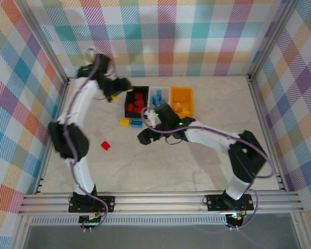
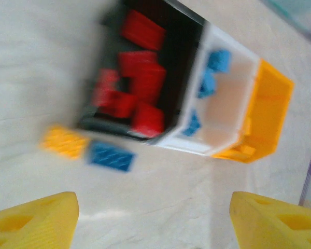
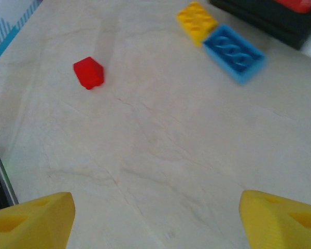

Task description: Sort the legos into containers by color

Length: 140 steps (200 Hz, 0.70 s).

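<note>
My left arm [image 1: 75,111] climbs from its base, bends at the elbow near the left wall and reaches toward the far side. Its wrist is turned down, so my left claw [image 2: 155,228] hangs above the pale tabletop [image 2: 36,62] with its yellow fingertips [image 2: 33,220] spread wide and nothing between them.

Ahead of that claw, three small open bins stand touching in a row. The black plastic bin [image 2: 179,78] holds red studded bricks [image 2: 142,78]. The white plastic bin [image 2: 228,104] holds blue studded bricks [image 2: 217,59]. The yellow-orange plastic bin [image 2: 272,104] is farthest right. Between the claw and the black bin lie a loose yellow studded brick [image 2: 65,141] and a loose blue studded brick [image 2: 111,155], side by side.

My right arm [image 1: 212,137] folds at its elbow near the right side and stretches leftward, low over the tabletop. My right claw [image 3: 155,223] is also parted and empty. A small red plastic brick [image 3: 88,72] lies alone ahead of it to the left. The yellow and blue pair lies ahead to the right.
</note>
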Each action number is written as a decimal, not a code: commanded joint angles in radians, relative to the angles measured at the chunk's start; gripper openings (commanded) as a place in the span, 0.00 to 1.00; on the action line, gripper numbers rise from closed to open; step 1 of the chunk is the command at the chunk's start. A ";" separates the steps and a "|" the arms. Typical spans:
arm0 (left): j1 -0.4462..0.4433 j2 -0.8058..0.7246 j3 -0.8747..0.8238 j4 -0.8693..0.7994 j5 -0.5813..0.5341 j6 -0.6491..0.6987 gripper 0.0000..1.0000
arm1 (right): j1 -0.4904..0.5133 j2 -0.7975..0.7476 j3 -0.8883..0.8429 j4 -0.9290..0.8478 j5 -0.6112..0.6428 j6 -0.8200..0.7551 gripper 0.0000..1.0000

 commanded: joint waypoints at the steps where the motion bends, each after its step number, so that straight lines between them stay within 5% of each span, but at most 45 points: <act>1: 0.092 -0.196 -0.206 -0.045 -0.085 0.052 0.77 | 0.052 0.142 0.147 0.013 -0.068 -0.031 0.83; 58: 0.130 -0.542 -0.571 -0.127 -0.363 0.045 1.00 | 0.131 0.487 0.561 -0.093 -0.058 -0.073 0.85; 140: 0.133 -0.671 -0.682 -0.229 -0.489 -0.063 1.00 | 0.170 0.717 0.801 -0.137 -0.018 -0.163 0.86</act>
